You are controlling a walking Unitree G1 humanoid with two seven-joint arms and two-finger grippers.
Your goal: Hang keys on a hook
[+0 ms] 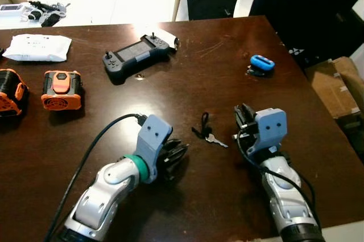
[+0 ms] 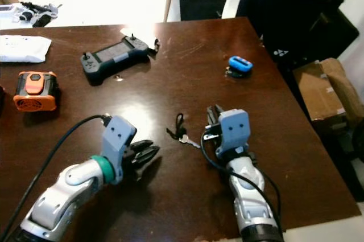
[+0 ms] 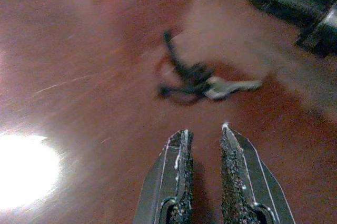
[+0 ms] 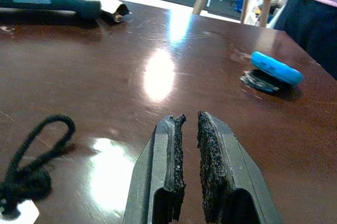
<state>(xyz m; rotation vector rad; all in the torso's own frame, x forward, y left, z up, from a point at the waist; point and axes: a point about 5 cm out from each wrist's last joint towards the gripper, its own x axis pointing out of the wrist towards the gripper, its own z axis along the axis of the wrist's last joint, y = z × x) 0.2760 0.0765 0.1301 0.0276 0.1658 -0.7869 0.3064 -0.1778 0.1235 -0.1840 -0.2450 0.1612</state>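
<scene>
On a dark brown wooden table (image 1: 227, 60), an orange-and-black boxy device (image 1: 61, 89) sits at far left, with a dark grey handheld game controller (image 1: 135, 54) beyond it. The left gripper (image 1: 177, 156) hovers above the tabletop, its fingers nearly together with a slim gap, gripping nothing. Just beside it, between both grippers, lies a small silver key on a black cord loop (image 1: 206, 131). The right gripper (image 1: 244, 115), fingers almost closed and empty, stands near the key. A blue oval fob (image 1: 262, 63) lies farther right.
</scene>
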